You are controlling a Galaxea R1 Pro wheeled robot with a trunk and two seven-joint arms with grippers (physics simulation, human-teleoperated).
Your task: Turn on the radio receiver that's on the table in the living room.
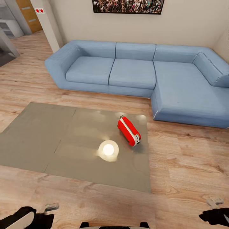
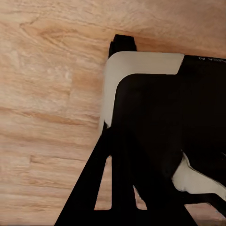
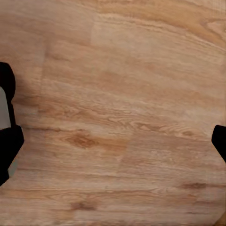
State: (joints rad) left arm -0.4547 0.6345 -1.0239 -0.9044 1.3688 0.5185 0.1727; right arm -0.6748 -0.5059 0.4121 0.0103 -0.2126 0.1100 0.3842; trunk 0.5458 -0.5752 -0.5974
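The red radio receiver (image 1: 128,130) lies on its side near the far right corner of the low grey-brown table (image 1: 47,140), its white-striped narrow edge turned up and its silver end toward me. My left gripper (image 1: 51,207) and right gripper (image 1: 215,201) hang low at the near edge of the head view, well short of the table and far from the radio. In the right wrist view the dark fingertips (image 3: 7,136) stand wide apart over bare floor, with nothing between them. The left wrist view looks at the robot's own black and white body (image 2: 155,141), and the left fingers cannot be made out.
A blue L-shaped sofa (image 1: 136,73) wraps behind and to the right of the table, under a crowd picture (image 1: 127,5). A bright lamp reflection (image 1: 108,149) glares on the tabletop. Wood-plank floor (image 1: 184,165) lies between me and the table and along its right side.
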